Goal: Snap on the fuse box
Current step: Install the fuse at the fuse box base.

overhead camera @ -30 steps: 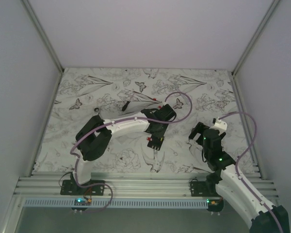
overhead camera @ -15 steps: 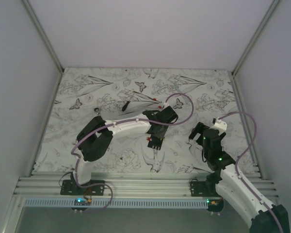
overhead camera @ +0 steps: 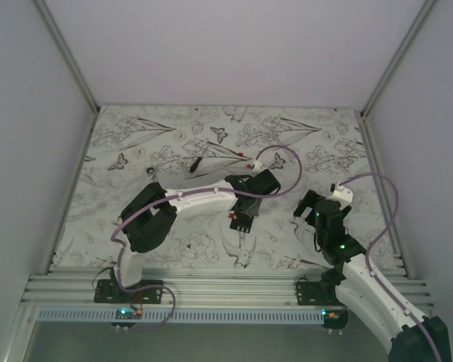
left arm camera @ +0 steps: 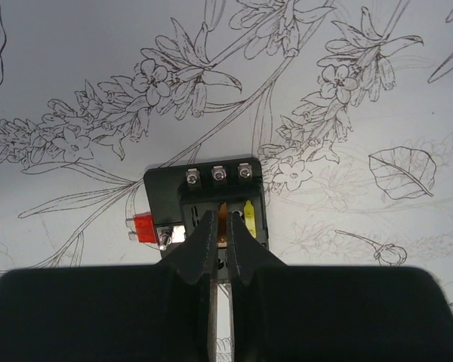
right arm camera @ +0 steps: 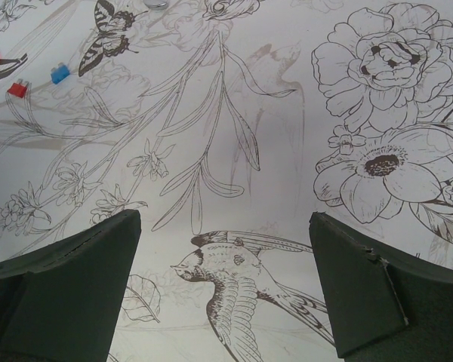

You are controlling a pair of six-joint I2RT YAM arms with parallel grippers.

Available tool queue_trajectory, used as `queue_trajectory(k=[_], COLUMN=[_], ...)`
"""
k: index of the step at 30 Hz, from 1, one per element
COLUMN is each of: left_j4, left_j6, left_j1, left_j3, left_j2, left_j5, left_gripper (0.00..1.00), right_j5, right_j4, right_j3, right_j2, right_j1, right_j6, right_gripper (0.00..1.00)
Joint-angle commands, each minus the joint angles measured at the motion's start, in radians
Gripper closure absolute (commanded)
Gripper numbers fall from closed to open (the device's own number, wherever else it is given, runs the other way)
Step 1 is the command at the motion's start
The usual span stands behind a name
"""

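Observation:
In the left wrist view the fuse box point(left arm camera: 204, 197), a small black square block with three screws along its far edge, lies on the flower-printed mat. A yellow fuse point(left arm camera: 248, 215) stands in one slot and a red fuse point(left arm camera: 143, 226) sticks out at its left side. My left gripper point(left arm camera: 220, 224) is shut on a thin orange fuse point(left arm camera: 223, 215) right over the middle slots. From above, the left gripper point(overhead camera: 245, 210) covers at most the far part of the fuse box point(overhead camera: 241, 221). My right gripper point(right arm camera: 225, 219) hangs open above a printed bird, holding nothing, to the right of the box point(overhead camera: 306, 220).
Loose red fuses point(right arm camera: 16, 89) and a blue one point(right arm camera: 59, 74) lie at the far left of the right wrist view. A thin black stick tool point(overhead camera: 195, 164) and small red fuses point(overhead camera: 247, 158) lie behind the left arm. White walls enclose the mat point(overhead camera: 136, 136).
The left arm's elbow has sunk and its wrist has shifted slightly right and nearer, the gripper staying over the fuse box. The right arm has not moved.

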Motion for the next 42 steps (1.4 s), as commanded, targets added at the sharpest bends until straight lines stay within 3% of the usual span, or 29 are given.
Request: queue_trajectory(k=[1, 42], left_j4=[-0.028, 0.009], left_j6=[-0.063, -0.056], left_j1=[-0.008, -0.036], left_j3=[-0.032, -0.058], left_j2=[-0.025, -0.065], left_j5=[-0.059, -0.055], left_gripper=[1.00, 1.00], right_j5=[0.013, -0.036], right_j4=[0.015, 0.031], right_j3=[0.003, 0.008], right_j2=[-0.007, 0.026], right_j1=[-0.008, -0.007], right_j6=[0.006, -0.008], right_gripper=[0.00, 0.00])
